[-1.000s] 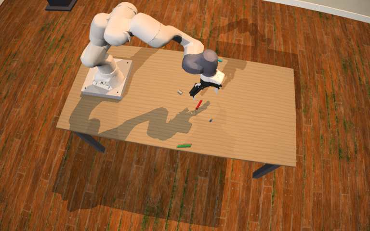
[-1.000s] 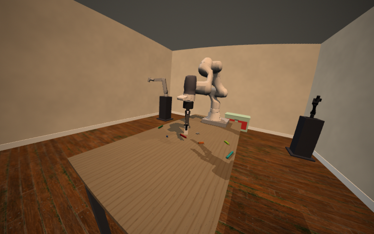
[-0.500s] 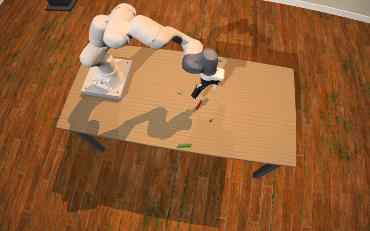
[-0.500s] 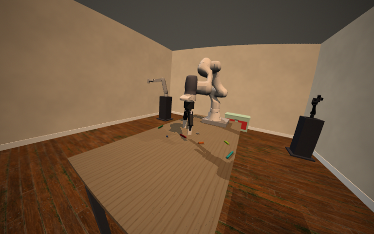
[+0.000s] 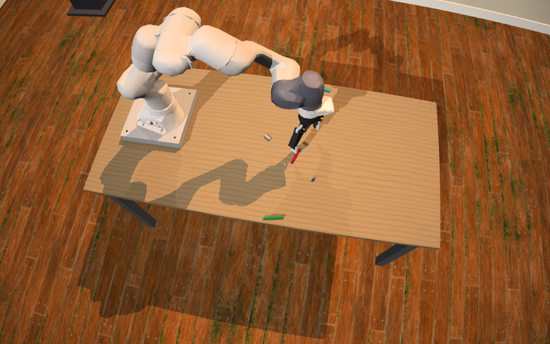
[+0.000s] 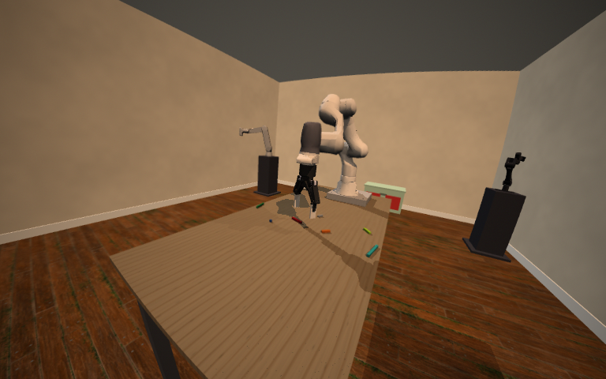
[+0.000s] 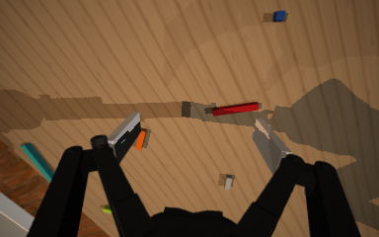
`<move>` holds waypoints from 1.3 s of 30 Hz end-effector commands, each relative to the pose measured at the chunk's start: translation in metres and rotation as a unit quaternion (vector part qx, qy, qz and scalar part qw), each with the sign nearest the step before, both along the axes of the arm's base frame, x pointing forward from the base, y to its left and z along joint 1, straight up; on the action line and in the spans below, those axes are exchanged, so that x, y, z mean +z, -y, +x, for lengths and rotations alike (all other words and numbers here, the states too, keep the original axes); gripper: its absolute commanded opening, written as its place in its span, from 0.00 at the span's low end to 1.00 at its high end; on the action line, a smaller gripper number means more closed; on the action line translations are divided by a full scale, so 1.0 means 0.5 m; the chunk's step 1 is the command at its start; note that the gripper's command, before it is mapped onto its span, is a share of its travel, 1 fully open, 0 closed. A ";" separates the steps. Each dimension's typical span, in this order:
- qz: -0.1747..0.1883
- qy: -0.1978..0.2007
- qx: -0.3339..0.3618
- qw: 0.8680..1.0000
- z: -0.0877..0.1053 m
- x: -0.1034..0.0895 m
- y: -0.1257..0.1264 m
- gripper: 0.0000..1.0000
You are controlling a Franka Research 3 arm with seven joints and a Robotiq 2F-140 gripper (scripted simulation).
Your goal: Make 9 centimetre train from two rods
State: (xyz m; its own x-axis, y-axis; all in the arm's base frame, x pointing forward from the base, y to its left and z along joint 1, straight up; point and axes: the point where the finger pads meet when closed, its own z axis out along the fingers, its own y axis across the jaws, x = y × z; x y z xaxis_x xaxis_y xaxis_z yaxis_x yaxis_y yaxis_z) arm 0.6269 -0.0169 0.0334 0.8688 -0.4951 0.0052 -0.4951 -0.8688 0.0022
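Rods (image 5: 295, 156) (image 6: 297, 220) (image 7: 235, 109) lie scattered, red one slim and straight, beneath a wide-open, unladen pincer (image 5: 306, 138) (image 6: 304, 212) (image 7: 196, 124).

On the wooden table (image 5: 377, 162) (image 6: 267, 286) (image 7: 99, 59), I see a green rod (image 5: 273, 217) (image 6: 259, 205) lying near the lower edge, centre frame, from above.

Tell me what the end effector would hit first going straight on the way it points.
Probably the table top, close beside the red rod; depth is unclear, so one finger could meet the rod first.
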 end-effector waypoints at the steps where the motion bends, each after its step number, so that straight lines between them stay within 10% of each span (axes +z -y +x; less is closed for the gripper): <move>1: 0.003 -0.004 0.084 0.996 -0.005 -0.003 0.000 1.00; 20: 0.002 -0.004 0.230 0.973 -0.006 -0.003 -0.015 1.00; 39: 0.002 -0.003 0.402 0.915 -0.007 -0.002 -0.034 1.00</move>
State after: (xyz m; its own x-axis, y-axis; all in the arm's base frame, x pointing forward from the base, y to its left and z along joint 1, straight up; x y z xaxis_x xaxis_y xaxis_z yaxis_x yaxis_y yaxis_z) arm 0.6241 0.0010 0.0327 0.9871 0.1602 0.0032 0.1602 -0.9871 0.0032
